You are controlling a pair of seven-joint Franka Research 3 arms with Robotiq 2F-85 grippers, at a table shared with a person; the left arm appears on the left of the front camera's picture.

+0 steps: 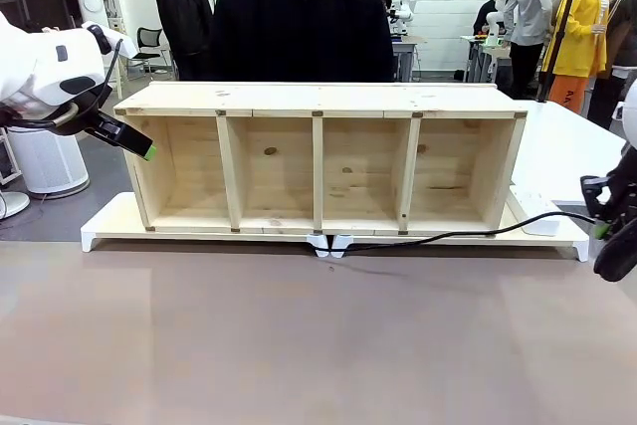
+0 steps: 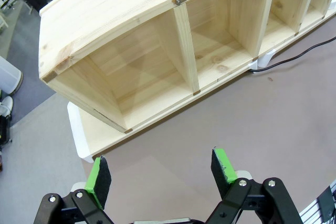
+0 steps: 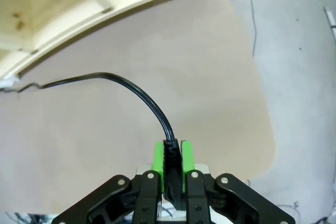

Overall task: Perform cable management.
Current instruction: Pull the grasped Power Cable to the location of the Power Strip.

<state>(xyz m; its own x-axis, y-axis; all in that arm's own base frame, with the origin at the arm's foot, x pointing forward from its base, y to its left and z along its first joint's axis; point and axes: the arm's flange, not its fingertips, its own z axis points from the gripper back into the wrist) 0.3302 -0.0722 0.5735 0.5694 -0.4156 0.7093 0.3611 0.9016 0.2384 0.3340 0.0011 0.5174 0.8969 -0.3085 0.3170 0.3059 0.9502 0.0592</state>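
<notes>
The cable (image 3: 142,95) is being gripped near its end by the closed right pincer (image 3: 171,163), its length being laid over the counter (image 1: 299,345) toward the base of the shelf (image 1: 318,106). The left pincer (image 2: 160,174) is being held open (and empty). Likely the pull is best being kept slow and low.

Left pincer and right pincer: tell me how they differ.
The left pincer stands open with nothing held; the right pincer is shut on the black cable. The left pincer hangs by the left end of the wooden shelf; the right pincer is beyond its right end. Both are black with green pads.
</notes>
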